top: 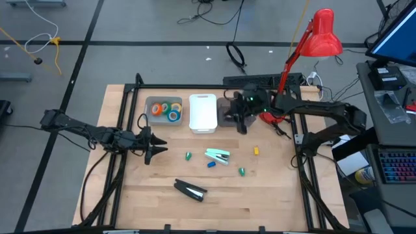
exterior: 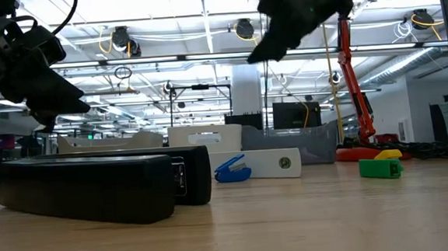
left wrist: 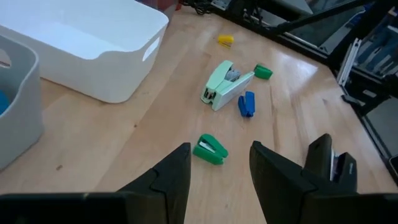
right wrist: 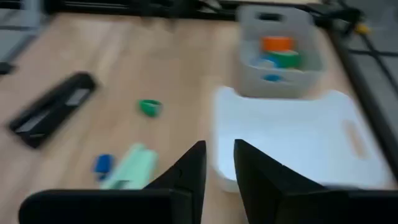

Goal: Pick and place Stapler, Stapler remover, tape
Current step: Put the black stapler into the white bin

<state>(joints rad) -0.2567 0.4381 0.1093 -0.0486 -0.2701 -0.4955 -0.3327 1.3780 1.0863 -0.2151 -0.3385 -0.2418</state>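
The tape rolls (top: 166, 109) lie in a grey bin (top: 150, 102) at the table's far side; the right wrist view shows orange, green and blue ones (right wrist: 278, 51). A black stapler (top: 190, 190) lies flat near the near edge. A mint-green stapler (top: 218, 155) lies mid-table among small green (top: 188, 156), blue (top: 211, 164), green (top: 242, 171) and yellow (top: 256, 151) staple removers. My left gripper (top: 153, 147) hovers open left of the green remover (left wrist: 209, 150). My right gripper (top: 242, 121) hangs open over the far side, beside the white bin (top: 203, 112). Neither gripper touches anything.
A white bin (right wrist: 292, 134) stands between the tape bin and a second grey bin (top: 229, 112) that sits under my right arm. A red desk lamp (top: 323, 34) rises at the far right corner. Bare wood lies along the near edge around the black stapler (exterior: 103, 186).
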